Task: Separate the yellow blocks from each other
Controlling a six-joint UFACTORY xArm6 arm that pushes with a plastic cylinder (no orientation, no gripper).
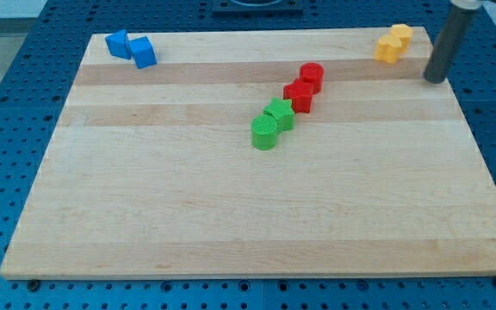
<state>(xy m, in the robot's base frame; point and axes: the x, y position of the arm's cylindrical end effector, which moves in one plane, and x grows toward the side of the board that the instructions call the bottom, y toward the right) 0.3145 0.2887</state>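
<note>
Yellow blocks (393, 43) touching, top right, just left of my tip (437, 80); no fingers

A straight, smooth, dark grey rod (round in section, no markings visible) with a paler collar at its upper end; my tip (437, 80) is flat-ended.
</note>
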